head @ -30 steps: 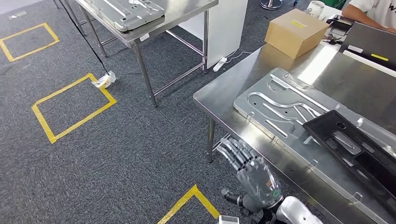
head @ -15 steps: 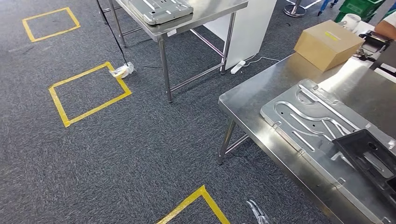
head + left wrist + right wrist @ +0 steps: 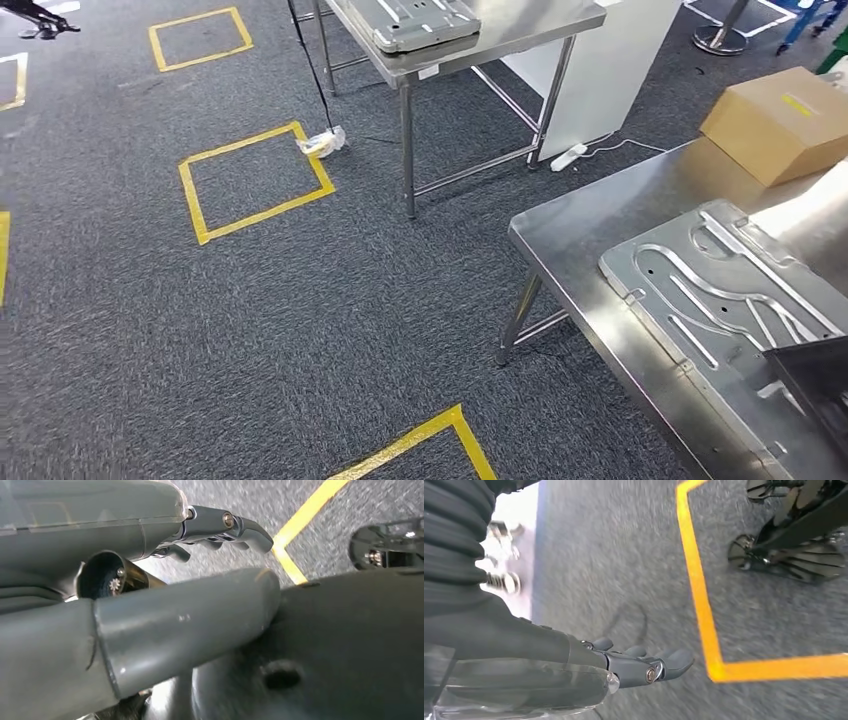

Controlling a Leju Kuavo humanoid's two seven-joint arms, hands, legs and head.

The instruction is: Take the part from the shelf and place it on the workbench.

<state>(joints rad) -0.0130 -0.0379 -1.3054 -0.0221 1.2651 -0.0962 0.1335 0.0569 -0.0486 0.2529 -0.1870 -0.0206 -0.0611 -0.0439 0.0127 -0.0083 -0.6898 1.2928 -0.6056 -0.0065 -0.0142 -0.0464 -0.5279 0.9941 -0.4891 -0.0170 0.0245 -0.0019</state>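
Left hand [image 3: 165, 605] hangs with its fingers loosely apart, holding nothing; right hand [image 3: 574, 665] is the same, over grey carpet. The black part [image 3: 815, 385] sits away on the workbench [image 3: 570, 240], atop a metal panel [image 3: 700, 290].

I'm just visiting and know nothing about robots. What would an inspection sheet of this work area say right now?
Surface: steel workbench, shiny.
Job's things: grey metal plate flat on the workbench; black part lying on it.
Clutter: cardboard box on the workbench's far end.
Hands: left hand and right hand hang above the carpet, holding nothing.
Cables: power strip with white cord on the floor.
Surroundings: grey carpet, yellow tape squares, second steel table.
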